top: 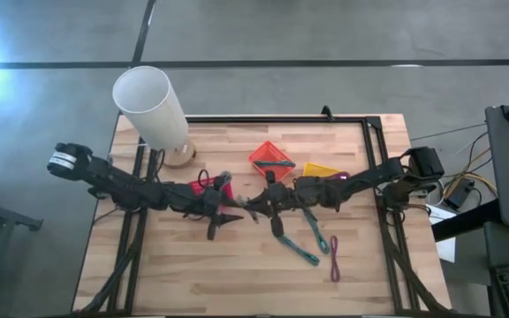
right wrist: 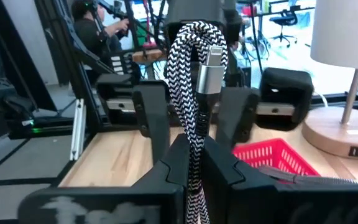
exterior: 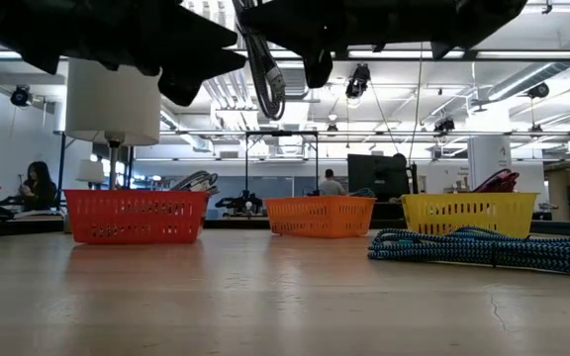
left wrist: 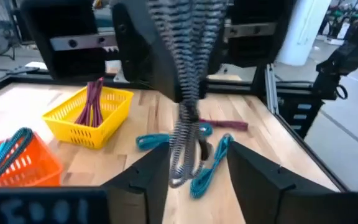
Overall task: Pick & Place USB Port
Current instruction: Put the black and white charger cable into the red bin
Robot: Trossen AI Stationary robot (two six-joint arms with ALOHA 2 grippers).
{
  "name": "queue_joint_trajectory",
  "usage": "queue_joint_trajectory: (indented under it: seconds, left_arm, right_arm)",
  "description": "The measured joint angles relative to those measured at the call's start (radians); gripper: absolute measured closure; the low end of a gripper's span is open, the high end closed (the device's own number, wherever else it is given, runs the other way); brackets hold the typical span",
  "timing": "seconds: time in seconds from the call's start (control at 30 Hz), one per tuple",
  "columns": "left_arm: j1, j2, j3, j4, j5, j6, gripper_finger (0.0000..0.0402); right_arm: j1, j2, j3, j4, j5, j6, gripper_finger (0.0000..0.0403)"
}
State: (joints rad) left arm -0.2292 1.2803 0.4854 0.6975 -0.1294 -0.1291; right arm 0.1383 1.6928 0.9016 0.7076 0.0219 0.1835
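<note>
A black-and-white braided cable (right wrist: 194, 93) with a silver plug (right wrist: 212, 70) is lifted above the table's middle. My right gripper (right wrist: 194, 163) is shut on it, shown over the table's middle in the high view (top: 259, 208). My left gripper (left wrist: 197, 180) faces it, open, also shown in the high view (top: 230, 212). Its fingers stand on either side of the cable's hanging loop (left wrist: 185, 124); I see no touch. The low view shows that loop (exterior: 265, 69) clear of the tabletop. My right gripper pinches the braided cable between its two fingers, on a doubled-over stretch just behind the plug (right wrist: 194, 146). Several strands run side by side through the fingers. The plug end sticks out past the fingertips toward my left gripper. The cable is lifted clear of the table.
A red basket (top: 210, 185), an orange basket (top: 270, 157) and a yellow basket (top: 321, 170) stand in a row across the table's middle. A teal cable (top: 303, 240) and a maroon cable (top: 334, 258) lie nearer the near edge. A white lamp (top: 153, 106) stands at the far left corner.
</note>
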Motion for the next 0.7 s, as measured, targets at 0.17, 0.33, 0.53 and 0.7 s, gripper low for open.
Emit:
queue_joint_trajectory:
  seconds: [0.17, 0.33, 0.53, 0.7]
  left_arm:
    - [0.0, 0.012, 0.005, 0.011, -0.001, -0.003, 0.0205]
    - [0.008, 0.03, 0.012, 0.018, -0.071, 0.003, 0.0203]
    - [0.006, 0.073, 0.037, 0.054, -0.007, 0.062, 0.0216]
    - [0.007, 0.113, 0.073, 0.054, -0.012, 0.088, 0.0237]
  right_arm:
    - [-0.001, -0.001, 0.007, 0.006, 0.0, -0.02, 0.0384]
    - [-0.002, -0.002, 0.023, 0.008, 0.0, -0.027, 0.0381]
    - [-0.001, -0.002, 0.026, 0.007, 0.0, -0.027, 0.038]
    - [-0.001, -0.002, 0.026, 0.006, 0.001, -0.028, 0.0379]
